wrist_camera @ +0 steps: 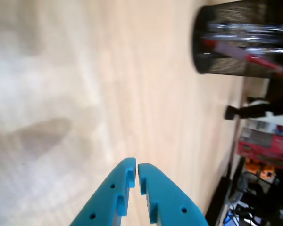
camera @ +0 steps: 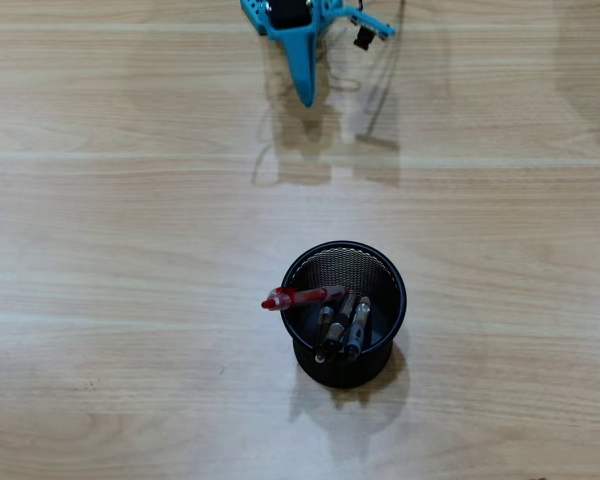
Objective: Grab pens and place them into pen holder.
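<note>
In the overhead view the holder [camera: 345, 312] stands on the table [camera: 100, 250], well apart from the gripper [camera: 306, 98], which sits at the top edge, straight up-frame from the holder and a little to its left; its tip points down-frame toward the holder. In the wrist view the gripper [wrist_camera: 136, 168] has its blue fingers [wrist_camera: 160, 197] pressed almost together with only a thin slit between them, and nothing is pinched; the holder [wrist_camera: 226, 61] lies far ahead and to the right.

All the pens appear to be inside the holder: three dark ones [camera: 342, 328] lean toward its lower rim, and the red pen [camera: 302, 297] lies nearly level, its long axis running left to right, its tip poking out over the holder's left rim. No pen is seen lying on the table, so I judge the task essentially done; the coming move likely turns only on keeping clear of the holder.
</note>
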You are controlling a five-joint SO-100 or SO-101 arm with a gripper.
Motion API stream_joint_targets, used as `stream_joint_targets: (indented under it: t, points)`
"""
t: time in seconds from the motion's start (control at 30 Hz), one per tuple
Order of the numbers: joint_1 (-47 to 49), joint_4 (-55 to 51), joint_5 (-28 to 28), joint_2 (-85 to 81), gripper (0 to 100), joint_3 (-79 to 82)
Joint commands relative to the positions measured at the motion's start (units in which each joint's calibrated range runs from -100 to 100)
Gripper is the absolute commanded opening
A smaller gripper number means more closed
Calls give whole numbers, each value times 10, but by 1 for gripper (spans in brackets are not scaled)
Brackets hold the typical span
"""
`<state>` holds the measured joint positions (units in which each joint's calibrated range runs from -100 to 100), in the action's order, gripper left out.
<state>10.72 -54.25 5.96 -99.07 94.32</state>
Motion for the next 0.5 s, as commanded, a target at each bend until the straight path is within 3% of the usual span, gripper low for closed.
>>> stream_joint_targets:
  t: [0.0, 0.47]
  points:
    - [-2, 0, -20, -5, 2, 30]
    - [-10, 0, -57, -6, 2, 50]
